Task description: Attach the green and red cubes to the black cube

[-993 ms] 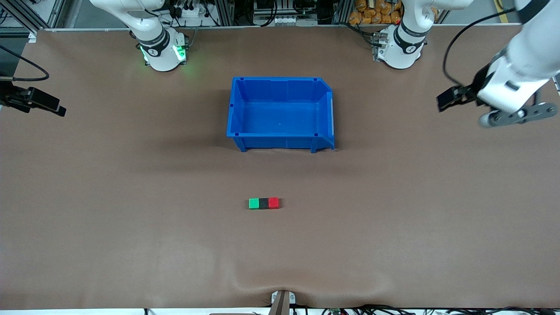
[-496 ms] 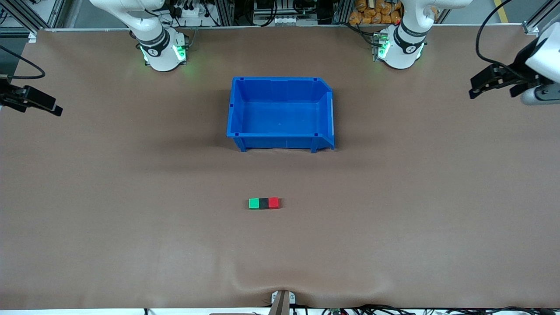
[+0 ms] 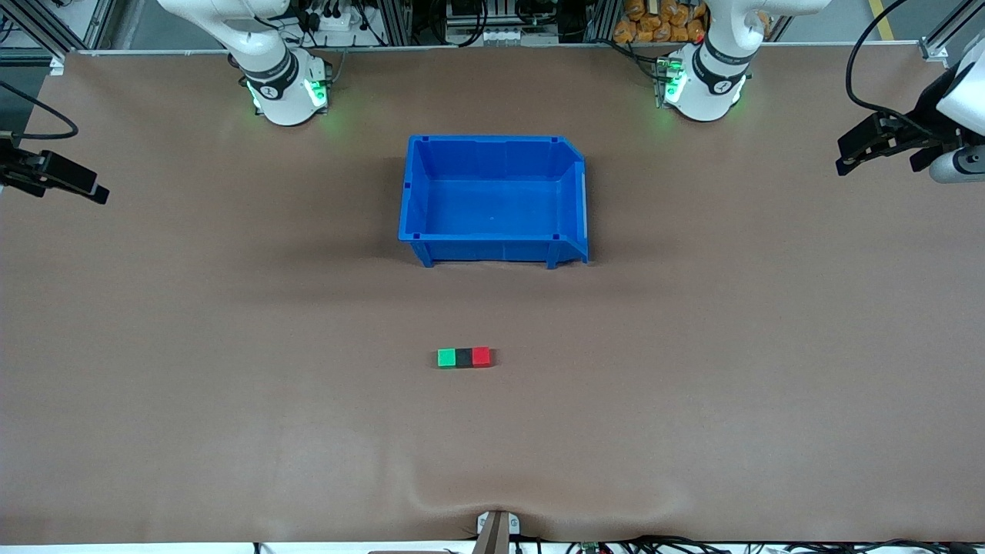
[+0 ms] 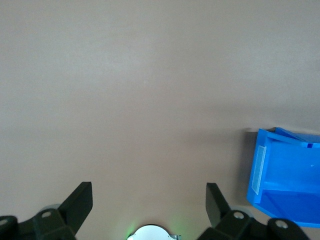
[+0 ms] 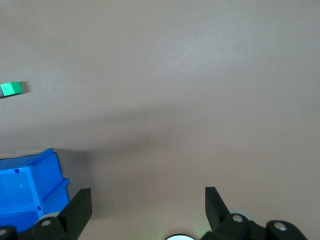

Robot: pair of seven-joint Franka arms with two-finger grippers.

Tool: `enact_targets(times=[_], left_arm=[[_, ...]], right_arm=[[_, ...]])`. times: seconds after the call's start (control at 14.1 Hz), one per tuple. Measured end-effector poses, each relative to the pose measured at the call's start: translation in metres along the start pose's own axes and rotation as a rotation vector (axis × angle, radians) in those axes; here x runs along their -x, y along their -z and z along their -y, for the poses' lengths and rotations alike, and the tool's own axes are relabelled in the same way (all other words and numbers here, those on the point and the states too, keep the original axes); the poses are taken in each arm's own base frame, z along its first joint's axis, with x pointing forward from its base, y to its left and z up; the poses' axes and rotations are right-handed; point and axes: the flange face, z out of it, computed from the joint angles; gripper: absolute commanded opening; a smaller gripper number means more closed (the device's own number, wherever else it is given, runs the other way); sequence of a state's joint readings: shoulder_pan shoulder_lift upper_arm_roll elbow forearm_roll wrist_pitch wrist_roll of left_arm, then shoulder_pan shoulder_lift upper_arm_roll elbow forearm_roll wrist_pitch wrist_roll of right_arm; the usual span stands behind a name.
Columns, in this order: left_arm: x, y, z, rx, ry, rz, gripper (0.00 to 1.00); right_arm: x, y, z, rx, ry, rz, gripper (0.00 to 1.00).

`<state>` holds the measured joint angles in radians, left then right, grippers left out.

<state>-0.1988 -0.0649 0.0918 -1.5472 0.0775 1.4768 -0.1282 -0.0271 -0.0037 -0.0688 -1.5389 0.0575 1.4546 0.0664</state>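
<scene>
Right pincer point(image 3: 98, 194), released, hung over desk point(image 3: 231, 346) at frame's mid-left edge. Centre: green cube point(image 3: 445, 358), black cube point(image 3: 463, 357), red cube point(image 3: 481, 355) touching in a row, below blue bin point(image 3: 492, 242). Left pincer point(image 3: 846, 159), released, hung upper right.

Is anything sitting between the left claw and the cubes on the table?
Nothing visible. The left claw is open over bare table at the left arm's end. The green, black and red cubes sit joined in a row, nearer the camera than the blue bin, which lies off that path.
</scene>
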Motion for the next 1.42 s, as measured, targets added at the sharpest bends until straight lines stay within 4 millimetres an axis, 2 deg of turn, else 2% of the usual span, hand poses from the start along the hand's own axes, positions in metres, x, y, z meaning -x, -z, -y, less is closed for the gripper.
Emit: enact_targets(times=[0.14,0.35,0.57,0.85,1.06,1.42], left_arm=[[-0.001,-0.002,0.002,-0.003,0.001,0.004,1.00],[0.001,-0.006,-0.011,-0.016,-0.018,0.011,1.00],[0.004,-0.008,-0.016,-0.022,-0.025,0.016,1.00],[0.017,-0.001,-0.006,-0.005,-0.005,0.010,1.00],[0.026,0.009,-0.013,0.002,-0.019,-0.010,1.00],[0.026,0.008,-0.012,0.002,-0.021,-0.007,1.00]], right_arm=[[0.000,0.000,-0.001,0.000,-0.001,0.000,1.00],[-0.001,-0.001,-0.001,0.001,-0.002,0.000,1.00],[-0.003,-0.004,-0.002,0.002,-0.004,0.007,1.00],[-0.004,-0.005,-0.002,0.002,-0.005,0.009,1.00],[-0.004,-0.005,-0.003,0.002,-0.006,0.008,1.00],[-0.004,-0.005,-0.002,0.002,-0.005,0.007,1.00]])
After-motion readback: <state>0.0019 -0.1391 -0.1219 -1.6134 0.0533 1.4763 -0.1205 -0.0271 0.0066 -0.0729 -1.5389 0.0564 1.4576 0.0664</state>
